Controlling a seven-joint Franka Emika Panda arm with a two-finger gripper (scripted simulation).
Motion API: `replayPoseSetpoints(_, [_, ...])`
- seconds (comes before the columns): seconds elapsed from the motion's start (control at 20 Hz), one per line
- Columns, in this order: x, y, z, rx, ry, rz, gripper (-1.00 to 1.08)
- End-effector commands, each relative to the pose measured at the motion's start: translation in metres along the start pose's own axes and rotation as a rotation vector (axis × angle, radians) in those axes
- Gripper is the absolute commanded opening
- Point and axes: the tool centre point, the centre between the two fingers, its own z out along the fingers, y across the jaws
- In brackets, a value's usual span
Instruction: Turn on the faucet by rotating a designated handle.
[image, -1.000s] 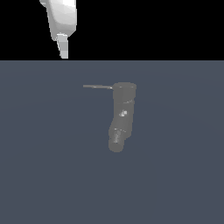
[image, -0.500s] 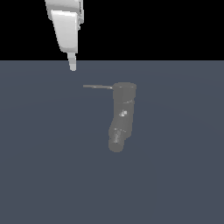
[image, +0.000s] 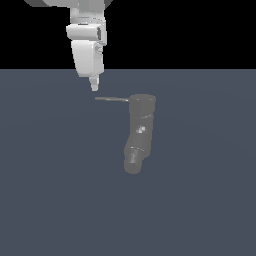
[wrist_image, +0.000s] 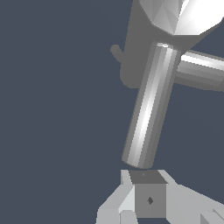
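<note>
The dull grey faucet (image: 140, 131) stands in the middle of the exterior view, its bent lower part ending in a round spout (image: 132, 164). From its top a thin grey handle (image: 112, 99) projects toward the exterior view's left. My gripper (image: 94, 87) hangs just above the handle's free end, apart from it, fingers pressed together and holding nothing. In the wrist view the handle (wrist_image: 146, 113) looms close, its end just ahead of my gripper (wrist_image: 146, 192), with the faucet (wrist_image: 175, 19) behind it.
A flat dark blue-grey floor (image: 55, 190) spreads around the faucet. The white arm (image: 87, 47) comes down from above at the upper left of the exterior view.
My gripper has come down and shifted toward the exterior view's right, from well above the floor line to just over the handle's tip. The faucet and handle have not moved.
</note>
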Motion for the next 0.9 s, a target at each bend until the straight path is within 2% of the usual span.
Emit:
replayPoseSetpoints(0.0, [0.006, -0.01, 0.008, 0.001, 0.003, 0.055, -1.0])
replayPoseSetpoints(0.45, [0.025, -0.034, 0.029, 0.001, 0.007, 0.195, -1.0])
replayPoseSetpoints(0.85, [0.031, -0.04, 0.033, 0.001, 0.007, 0.231, -1.0])
